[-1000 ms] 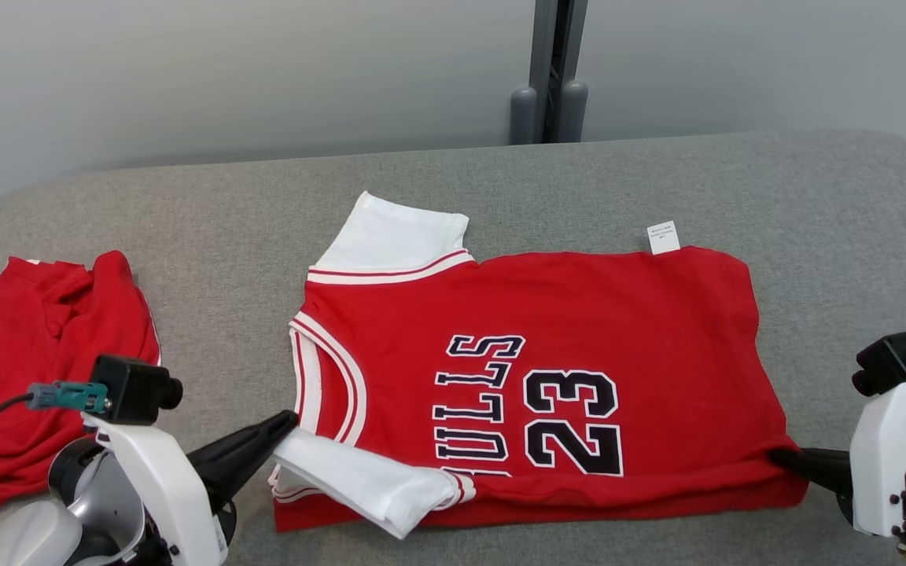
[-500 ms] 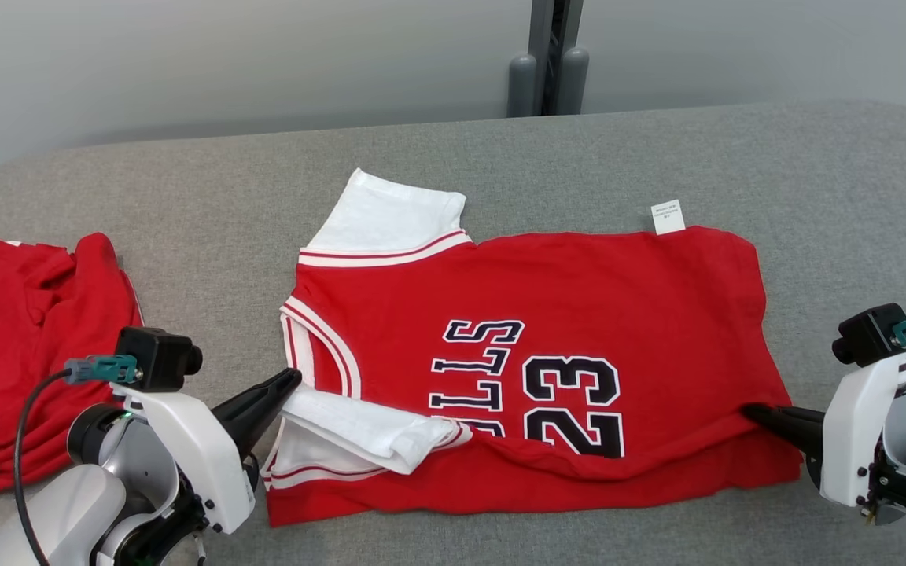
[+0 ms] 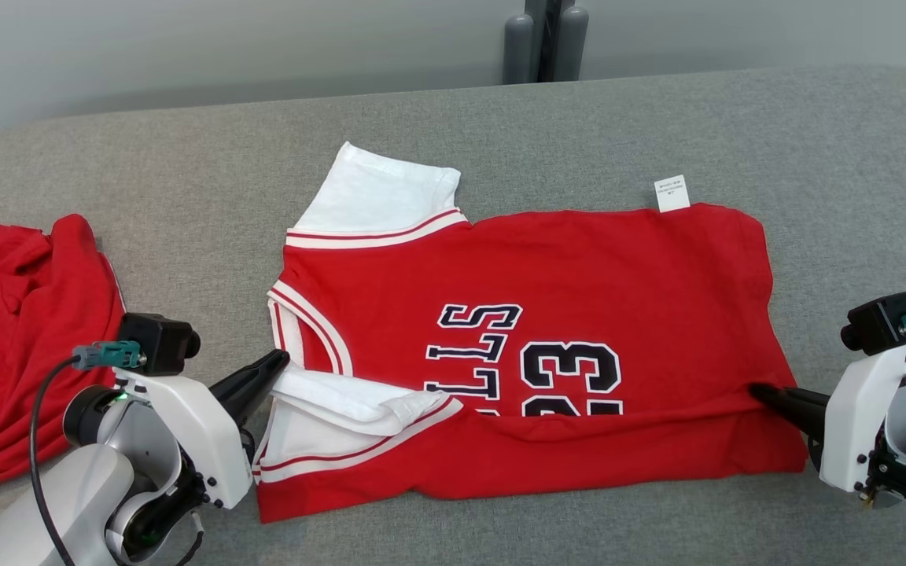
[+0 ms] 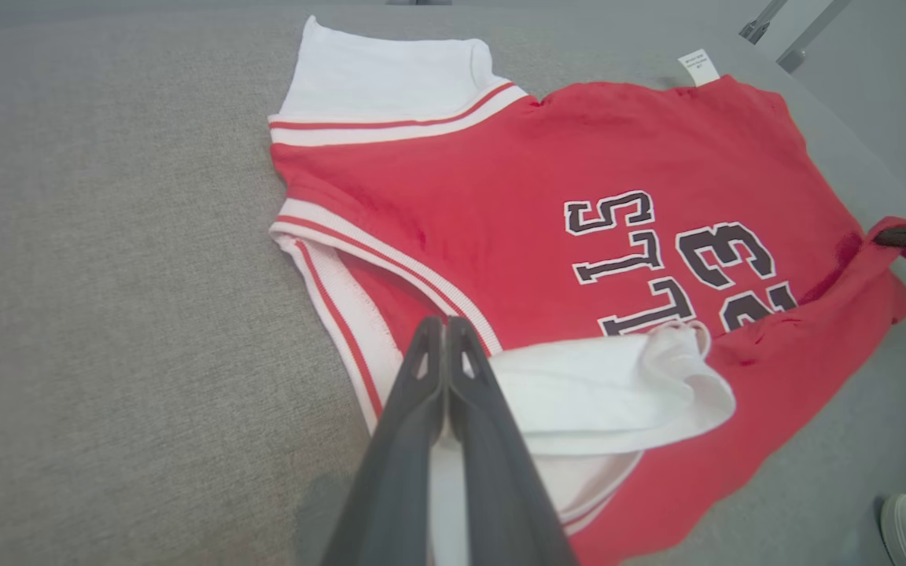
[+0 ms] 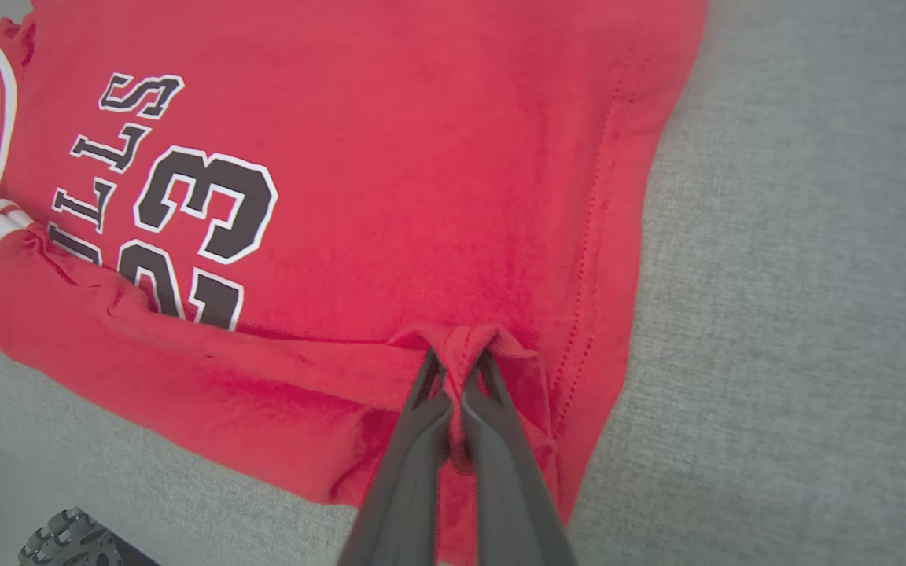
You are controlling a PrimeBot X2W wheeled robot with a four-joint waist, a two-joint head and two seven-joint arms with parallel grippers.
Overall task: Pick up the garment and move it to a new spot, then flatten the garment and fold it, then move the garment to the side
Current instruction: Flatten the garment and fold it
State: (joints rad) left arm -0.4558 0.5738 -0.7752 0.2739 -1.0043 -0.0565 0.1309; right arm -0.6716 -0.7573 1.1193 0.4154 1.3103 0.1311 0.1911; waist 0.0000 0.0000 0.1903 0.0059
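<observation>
Jersey (image 3: 563, 275) is lying across the middle of the grey cushion (image 3: 185, 181), its near edge rising in a fold. Your left gripper (image 3: 280, 363) is pinching the white sleeve (image 3: 343, 397) at the 8 o'clock corner, jaws clenched on the fabric. Your right gripper (image 3: 756, 391) is clamping the 4 o'clock corner, red cloth bunching between its fingers (image 5: 421, 424). A second red garment (image 3: 5, 330) is sitting at 9 o'clock, well apart.
</observation>
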